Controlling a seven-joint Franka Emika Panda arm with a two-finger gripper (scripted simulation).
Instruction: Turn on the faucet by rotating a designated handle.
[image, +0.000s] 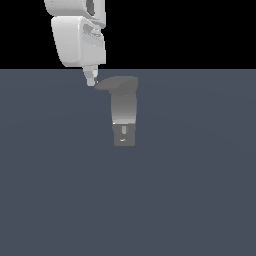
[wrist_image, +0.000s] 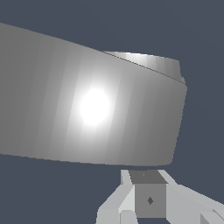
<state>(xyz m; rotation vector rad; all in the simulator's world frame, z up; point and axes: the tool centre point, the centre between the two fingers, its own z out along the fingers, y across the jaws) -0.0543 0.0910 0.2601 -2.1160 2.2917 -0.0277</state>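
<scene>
Setting: bare simulated test scene, not a furnished room.
A flat, featureless blue-grey floor (image: 200, 200) meets a solid black backdrop (image: 190, 30) at a straight horizon; surfaces are untextured and flat-shaded, with no walls or furniture in view.

Glossy grey metallic faucet (image: 124, 112), glossy grey handle (image: 111, 83), smooth white tool (image: 90, 79)
</scene>
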